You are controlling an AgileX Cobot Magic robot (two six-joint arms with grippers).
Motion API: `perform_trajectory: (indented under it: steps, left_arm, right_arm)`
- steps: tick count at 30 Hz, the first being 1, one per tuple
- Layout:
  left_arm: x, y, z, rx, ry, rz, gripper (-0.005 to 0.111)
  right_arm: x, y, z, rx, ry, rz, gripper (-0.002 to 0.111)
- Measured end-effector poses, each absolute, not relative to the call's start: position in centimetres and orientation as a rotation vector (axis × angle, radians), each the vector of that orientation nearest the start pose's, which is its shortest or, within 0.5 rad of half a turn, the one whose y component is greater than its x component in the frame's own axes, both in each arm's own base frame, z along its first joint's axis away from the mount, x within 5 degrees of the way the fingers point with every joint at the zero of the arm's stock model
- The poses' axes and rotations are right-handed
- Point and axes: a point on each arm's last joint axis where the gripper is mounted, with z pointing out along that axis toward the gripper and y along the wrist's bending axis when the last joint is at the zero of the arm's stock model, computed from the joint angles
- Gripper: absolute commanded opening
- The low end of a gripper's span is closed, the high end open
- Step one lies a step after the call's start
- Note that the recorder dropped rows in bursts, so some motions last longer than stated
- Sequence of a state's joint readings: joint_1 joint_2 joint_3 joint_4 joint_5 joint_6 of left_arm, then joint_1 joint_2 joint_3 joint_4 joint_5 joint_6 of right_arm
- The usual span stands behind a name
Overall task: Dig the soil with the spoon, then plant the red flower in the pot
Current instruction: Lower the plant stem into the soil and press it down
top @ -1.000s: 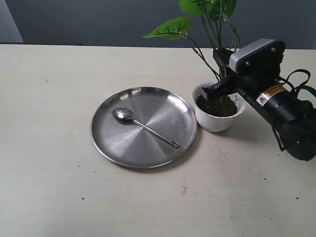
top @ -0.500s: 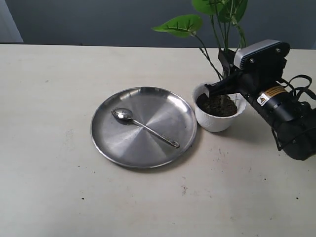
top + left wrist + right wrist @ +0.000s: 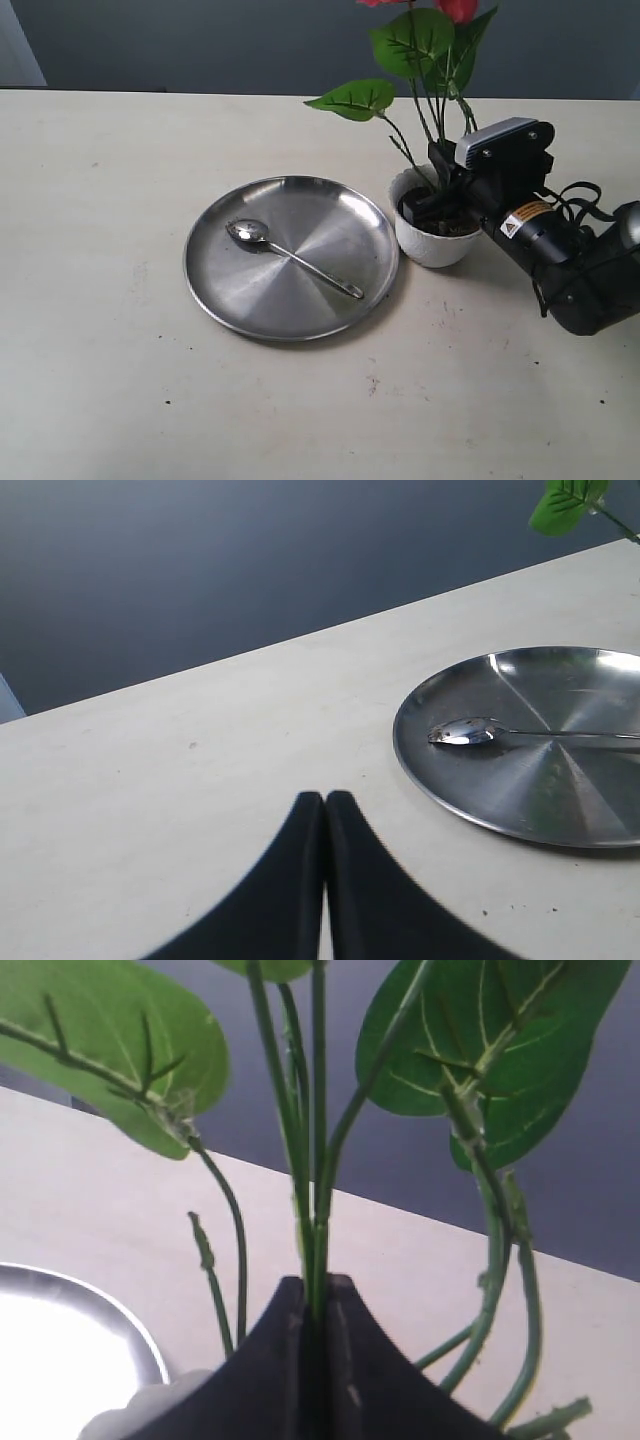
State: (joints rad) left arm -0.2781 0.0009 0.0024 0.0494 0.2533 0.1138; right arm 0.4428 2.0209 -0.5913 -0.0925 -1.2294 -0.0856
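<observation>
Clearly the right gripper [image 3: 428,203] pinches the red flower's thin green stems [image 3: 312,1190] low over the dark soil [image 3: 452,224] in the scalloped white pot [image 3: 432,246] on the desk [image 3: 120,380] — rooting it upright — while the silver spoon [image 3: 290,256] rests on the steel plate [image 3: 250,310] and the left gripper [image 3: 324,880] idles, jaws pressed together.

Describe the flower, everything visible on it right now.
The red flower stands roughly upright over the white pot, its thin green stems gathered at the base and going down into the dark soil. Broad, veined, heart-shaped green leaves spread out, one reaching toward the steel plate. Red blooms show only at the top edge of the exterior view, cut off. It looks artificial, though that is not certain. The right gripper has its jaws shut on the bundled stems low down.
</observation>
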Motion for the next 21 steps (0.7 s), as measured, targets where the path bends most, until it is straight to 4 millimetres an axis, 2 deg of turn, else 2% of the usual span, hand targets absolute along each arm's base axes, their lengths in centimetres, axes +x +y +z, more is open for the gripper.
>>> perform_trajectory:
  steps: [16,18,21]
  left_arm:
    - [5.35,-1.41,18.94,0.371,1.701,-0.075,0.0]
    - [5.35,-1.41,18.94,0.371,1.701,-0.075,0.0]
    - [5.35,-1.41,18.94,0.371,1.701,-0.075,0.0]
  right_arm:
    - [29.05,14.81,11.08,-0.528,1.612,0.345,0.0]
    - [29.03,14.83,11.08,-0.53,1.612,0.349,0.007]
    - [29.01,14.87,11.08,-0.53,1.612,0.354,0.025]
